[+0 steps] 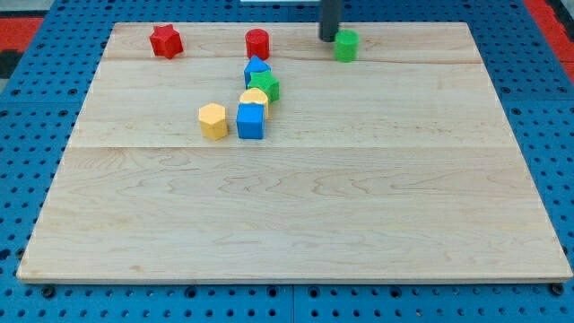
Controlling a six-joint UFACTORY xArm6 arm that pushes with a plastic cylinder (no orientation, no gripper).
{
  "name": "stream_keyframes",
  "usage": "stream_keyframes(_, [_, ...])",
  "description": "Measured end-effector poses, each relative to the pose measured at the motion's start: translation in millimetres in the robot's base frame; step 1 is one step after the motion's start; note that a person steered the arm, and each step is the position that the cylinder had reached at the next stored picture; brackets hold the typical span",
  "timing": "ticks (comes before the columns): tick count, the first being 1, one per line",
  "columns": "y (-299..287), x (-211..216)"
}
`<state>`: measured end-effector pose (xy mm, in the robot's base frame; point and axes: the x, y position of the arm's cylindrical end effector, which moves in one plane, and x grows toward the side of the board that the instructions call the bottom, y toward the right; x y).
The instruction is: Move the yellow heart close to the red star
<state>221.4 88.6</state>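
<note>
Progress: nothing is looking done yet; the yellow heart [255,97] is sitting well apart from the red star [166,41].
My tip [329,38]: no pincer to open or close; it is hovering just beside the green block [346,45], far from the heart.
Heart's place: squeezed between the green star [265,86] and the blue cube [251,120], probably touching both.
Around: the blue block [256,68], red cylinder [257,42] and yellow hexagon [213,120] are standing near the leftward path.

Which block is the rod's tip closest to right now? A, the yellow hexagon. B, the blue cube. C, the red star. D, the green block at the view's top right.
D: my tip sits just to the view's left of the green block near the board's top edge, while the red star, yellow hexagon and blue cube lie well off to the view's left.
</note>
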Motion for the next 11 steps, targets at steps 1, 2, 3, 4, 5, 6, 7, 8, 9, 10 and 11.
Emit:
stream_keyframes(1, [35, 28])
stream_keyframes(2, [34, 63])
stream_keyframes(3, [32, 97])
stream_keyframes(4, [-35, 146])
stream_keyframes(5, [-105, 162])
stream_keyframes(6, [-152, 160])
stream_keyframes(7, [-204, 156])
stream_keyframes(8, [-240, 154])
stream_keyframes(9, [-240, 127])
stream_keyframes(10, [-240, 97])
stream_keyframes(11, [-245, 75])
